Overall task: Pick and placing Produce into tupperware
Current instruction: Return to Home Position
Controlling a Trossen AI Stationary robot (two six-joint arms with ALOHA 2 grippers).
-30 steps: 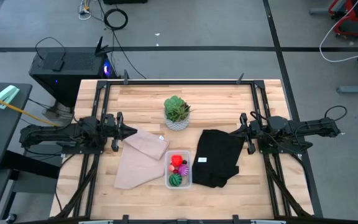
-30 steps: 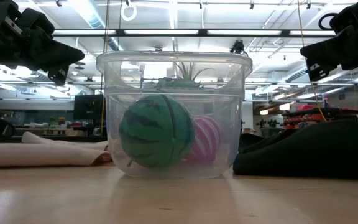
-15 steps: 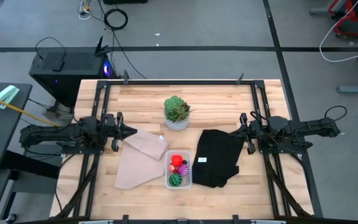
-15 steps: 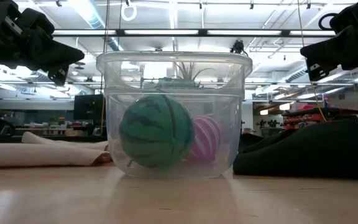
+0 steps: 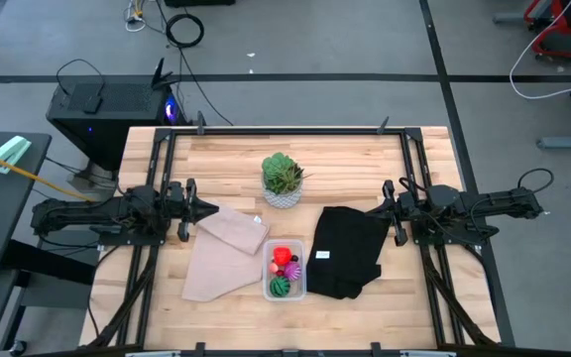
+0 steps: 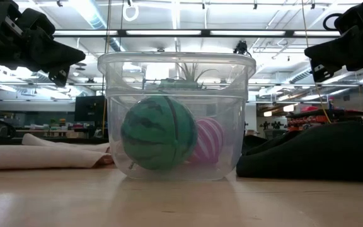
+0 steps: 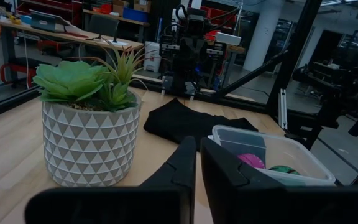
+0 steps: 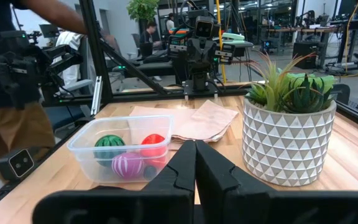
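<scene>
The clear tupperware (image 5: pixel 285 273) stands on the table's near middle, between a tan cloth and a black cloth. Inside it lie a dark green striped ball (image 6: pixel 158 132), a magenta striped ball (image 8: pixel 127 165), a red piece (image 8: pixel 153 144) and a small dark piece (image 5: pixel 293 260). My left gripper (image 5: pixel 212 208) hovers shut over the table's left side, above the tan cloth's far edge. My right gripper (image 5: pixel 377 209) hovers shut on the right, above the black cloth's far part. Neither touches anything.
A spiky green plant in a white patterned pot (image 5: pixel 283 180) stands on the far middle of the table. The tan cloth (image 5: pixel 221 254) lies left of the container, the black cloth (image 5: pixel 348 250) right of it. A person (image 8: pixel 17 93) shows beyond the table in the right wrist view.
</scene>
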